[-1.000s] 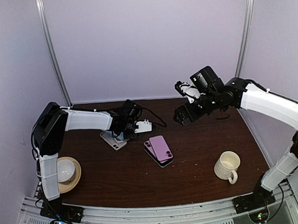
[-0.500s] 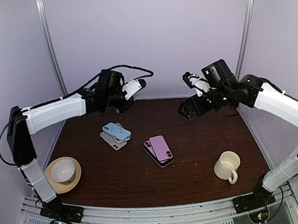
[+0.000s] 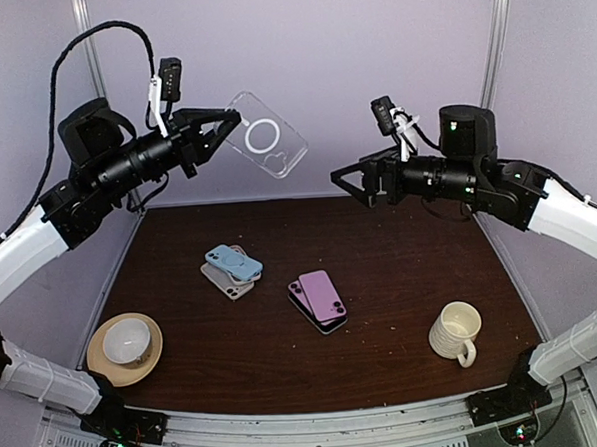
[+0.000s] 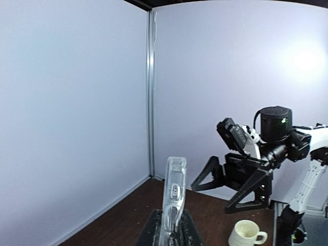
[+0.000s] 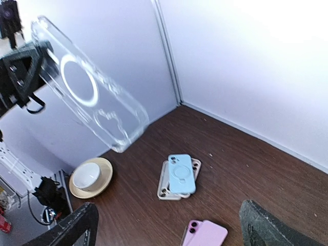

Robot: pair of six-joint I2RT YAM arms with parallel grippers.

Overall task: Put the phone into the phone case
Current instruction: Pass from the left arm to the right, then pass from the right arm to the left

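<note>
Jaws of the left gripper [image 3: 221, 122] are clamped on one end of the clear phone case [image 3: 269, 137], holding it in the air at the upper left-centre of the top view, well above the table [image 3: 402, 278]. The case is tilted, with its flat side and ring mark facing the camera. In the left wrist view it shows edge-on, standing upright between the fingers.

Jaws of the right gripper [image 3: 349, 186] stand wide apart with nothing between them. It sits in the upper right of the top view, pointing toward the case but apart from it.

On the table, left of centre, a blue phone [image 3: 232, 262] lies camera side up on a beige item [image 3: 219, 281]. Near the centre a purple phone [image 3: 322, 294] lies on a dark item [image 3: 305, 308]. A ribbed mug [image 3: 454, 330] stands at lower right, and a cup [image 3: 124, 341] sits on a saucer [image 3: 104, 366] at lower left.
</note>
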